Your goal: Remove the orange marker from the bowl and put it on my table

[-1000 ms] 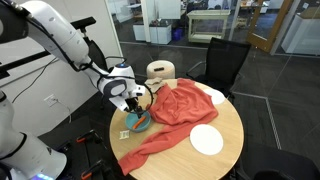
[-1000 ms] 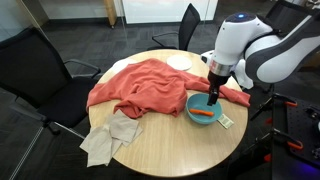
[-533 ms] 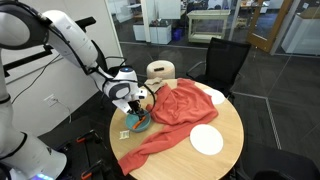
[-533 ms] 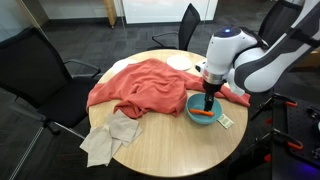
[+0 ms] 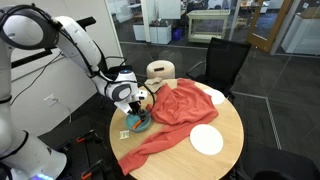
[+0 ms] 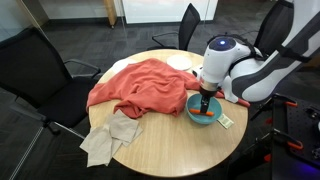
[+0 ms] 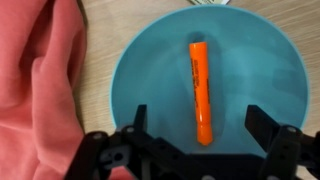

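Pale cloth: a crumpled grey-beige rag (image 6: 108, 138) lies at the left edge of the desk in an exterior view, partly hanging over it.
Red cloth: a large red-orange fabric sheet (image 6: 140, 85) is spread over much of the round light-wood desk (image 6: 165, 150). In the wrist view its folds (image 7: 40, 80) lie just beside the bowl's left rim.
Bowl: a small round teal-blue bowl (image 7: 140, 70) stands upright on the desk by the cloth's edge, near the desk's rim in both exterior views (image 6: 191, 106) (image 5: 138, 124).
Marker: the small thin orange marker (image 7: 199, 85) lies flat inside the bowl, across its middle.
Gripper: the black gripper (image 7: 198, 120) hangs low over the bowl with its jaws spread wide. One finger is on each side of the marker's near end, apart from it, and it holds nothing.
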`<state>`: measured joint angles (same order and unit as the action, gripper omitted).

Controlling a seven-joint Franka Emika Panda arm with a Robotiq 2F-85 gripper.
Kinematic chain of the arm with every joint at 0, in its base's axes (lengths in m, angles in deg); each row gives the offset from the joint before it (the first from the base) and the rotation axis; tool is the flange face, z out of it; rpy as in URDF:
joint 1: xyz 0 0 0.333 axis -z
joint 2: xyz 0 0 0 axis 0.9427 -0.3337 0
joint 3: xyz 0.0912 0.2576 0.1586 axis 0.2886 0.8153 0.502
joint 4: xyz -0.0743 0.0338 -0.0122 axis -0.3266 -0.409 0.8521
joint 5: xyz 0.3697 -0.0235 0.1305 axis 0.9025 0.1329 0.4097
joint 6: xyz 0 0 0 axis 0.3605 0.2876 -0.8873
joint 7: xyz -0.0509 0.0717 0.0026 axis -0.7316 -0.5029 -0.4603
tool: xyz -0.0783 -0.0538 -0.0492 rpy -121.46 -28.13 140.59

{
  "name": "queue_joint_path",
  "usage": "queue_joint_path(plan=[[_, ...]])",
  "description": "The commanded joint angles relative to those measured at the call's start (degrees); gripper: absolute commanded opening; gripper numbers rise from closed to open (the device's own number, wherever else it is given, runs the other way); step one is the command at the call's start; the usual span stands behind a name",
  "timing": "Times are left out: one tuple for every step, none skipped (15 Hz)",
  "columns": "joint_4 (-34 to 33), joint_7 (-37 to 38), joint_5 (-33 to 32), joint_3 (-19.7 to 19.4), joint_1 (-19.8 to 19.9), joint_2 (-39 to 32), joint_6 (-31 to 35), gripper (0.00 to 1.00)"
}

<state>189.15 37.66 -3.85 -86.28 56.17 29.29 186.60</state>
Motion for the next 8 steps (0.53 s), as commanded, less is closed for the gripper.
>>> queue_joint_path(plan=[[-0.95,3.24,-1.09,-2.15,-2.55,-2.29,2.90,1.00],[-0.97,3.21,-0.82,-2.23,-2.78,-2.71,3.34,1.00],[-1.09,2.86,-0.59,-2.13,-2.74,-3.19,3.65,1.00],[-1.17,2.68,-0.34,-2.05,-2.68,-3.61,3.97,1.00],[-1.26,2.60,-0.15,-2.06,-2.69,-4.04,4.34,1.00],[-1.32,2.25,0.12,-1.78,-2.40,-4.43,4.68,1.00],[-1.41,2.08,0.32,-1.65,-2.25,-4.84,4.98,1.00],[-1.57,2.06,0.44,-1.68,-2.26,-5.25,5.24,1.00]])
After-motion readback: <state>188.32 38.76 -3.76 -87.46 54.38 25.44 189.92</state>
